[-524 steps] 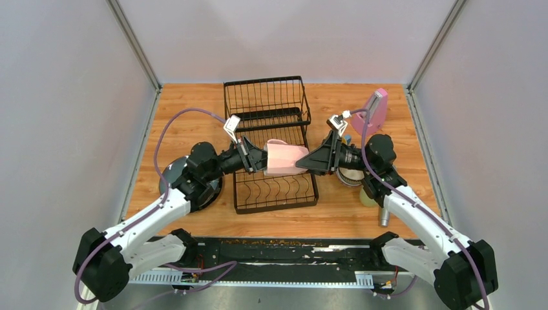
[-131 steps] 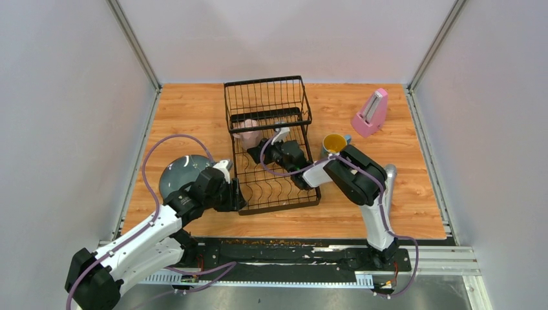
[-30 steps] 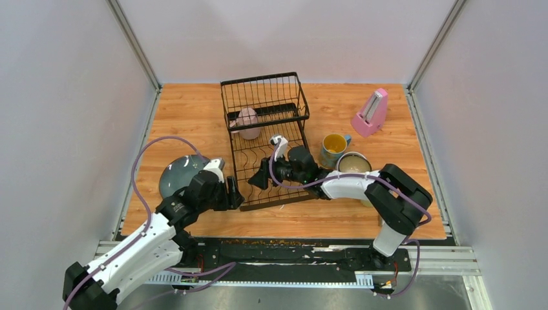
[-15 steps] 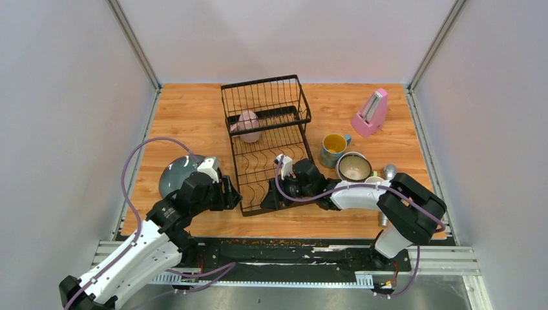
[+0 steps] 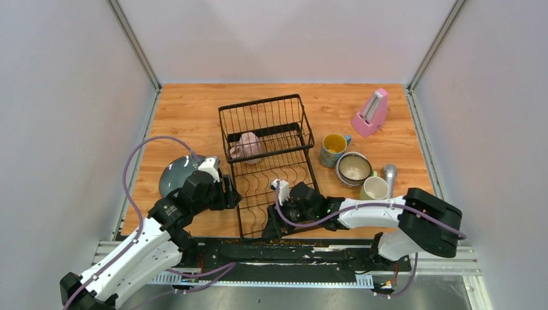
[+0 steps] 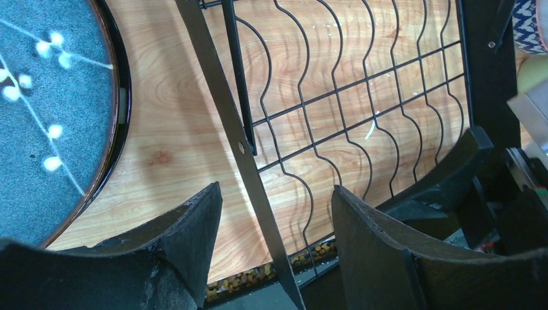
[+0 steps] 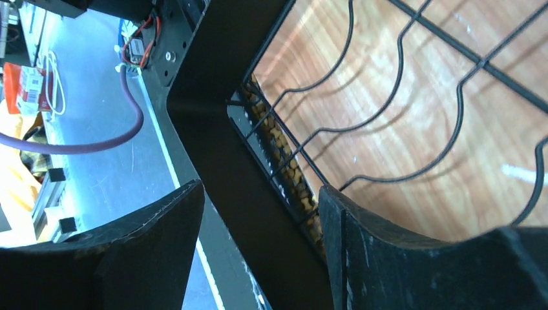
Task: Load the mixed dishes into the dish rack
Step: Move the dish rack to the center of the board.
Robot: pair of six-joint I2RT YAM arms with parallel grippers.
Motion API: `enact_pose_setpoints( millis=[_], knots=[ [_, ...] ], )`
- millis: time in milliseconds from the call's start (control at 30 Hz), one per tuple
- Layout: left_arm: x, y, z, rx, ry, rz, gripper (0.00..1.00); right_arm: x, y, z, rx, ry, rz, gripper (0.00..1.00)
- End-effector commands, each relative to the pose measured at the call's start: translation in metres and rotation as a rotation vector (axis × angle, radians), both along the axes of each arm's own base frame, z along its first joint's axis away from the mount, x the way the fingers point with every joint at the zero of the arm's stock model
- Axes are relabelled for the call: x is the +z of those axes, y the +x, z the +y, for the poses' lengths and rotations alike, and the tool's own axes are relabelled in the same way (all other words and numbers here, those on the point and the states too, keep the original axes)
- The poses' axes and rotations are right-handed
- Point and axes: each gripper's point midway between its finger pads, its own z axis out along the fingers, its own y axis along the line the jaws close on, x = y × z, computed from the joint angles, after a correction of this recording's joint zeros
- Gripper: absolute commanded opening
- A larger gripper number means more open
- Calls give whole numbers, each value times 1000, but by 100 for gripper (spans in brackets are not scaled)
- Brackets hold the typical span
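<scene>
**Orange wood tabletop: both grippers astride the rack frame**

Wood-grain tabletop (image 5: 194,110), grey walls on three sides. The dish rack (image 5: 274,174) sits mid-table, its basket end far and its low wavy-slot tray end near, reaching the near table edge.

- Left gripper (image 6: 274,200): at the rack's left side, jaws apart. The flat black side rail (image 6: 220,110) runs up between the two fingers, with a gap showing on either side of it. Not clamped.
- Right gripper (image 7: 258,190): at the rack's near end, jaws likewise apart, straddling the broad black end rail (image 7: 226,161). The rail lies close against one finger, and daylight shows by the other.
- Pink mug (image 5: 248,146): inside the rack, at the foot of the basket section.
- Speckled plate (image 5: 176,177): flat on the wood just left of the rack, beside the left gripper.
- Right of the rack, all on the table:
  - blue mug (image 5: 333,150), nearest the rack
  - patterned bowl (image 5: 354,168)
  - pale-green mug (image 5: 374,188)
  - microphone (image 5: 389,173)
- Pink metronome (image 5: 371,113): further right of the rack and further back.
</scene>
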Motion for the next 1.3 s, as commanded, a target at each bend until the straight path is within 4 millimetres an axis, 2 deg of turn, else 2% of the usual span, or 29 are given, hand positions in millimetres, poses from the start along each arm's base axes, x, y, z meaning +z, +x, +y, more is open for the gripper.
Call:
enact_pose_setpoints(
  millis=[0,100,200,267,433,567,600,700,767,833,933,1033,1100,1133,1200,1233,1267],
  knots=[
    [19,7,-1,12,-15,-50,71,14,35,-12,-242,-19,-93,67],
    [19,7,1,18,-10,-50,71,37,70,-16,-436,34,-158,66],
    [19,6,3,23,0,-51,71,61,95,-16,-565,126,-223,60],
    [20,6,4,25,3,-51,70,69,108,-18,-652,148,-226,61],
    [22,5,5,29,-6,-55,70,69,126,-31,-766,60,-260,58],
    [26,4,1,14,-35,-69,71,83,117,-53,-724,46,-331,60],
    [27,4,-1,7,-49,-80,71,92,112,-60,-717,66,-337,61],
    [32,5,-10,-23,-94,-101,71,103,96,-86,-716,84,-323,63],
    [34,6,-14,-38,-110,-111,72,100,93,-117,-811,55,-290,63],
    [38,3,-21,-79,-134,-119,73,106,95,-150,-942,56,-276,63],
    [42,3,-25,-103,-146,-123,76,130,102,-197,-1093,70,-355,65],
    [47,5,-28,-109,-155,-134,81,167,109,-237,-1215,76,-449,67],
    [49,5,-29,-112,-164,-139,84,187,115,-252,-1252,47,-523,73],
    [50,6,-30,-112,-168,-143,89,193,120,-256,-1259,9,-559,74],
    [50,7,-31,-108,-173,-143,98,198,133,-263,-1263,-108,-623,77],
    [50,7,-31,-108,-175,-140,99,201,140,-266,-1255,-165,-638,78],
    [51,7,-32,-106,-177,-139,100,195,149,-268,-1253,-220,-616,78]
  ],
)
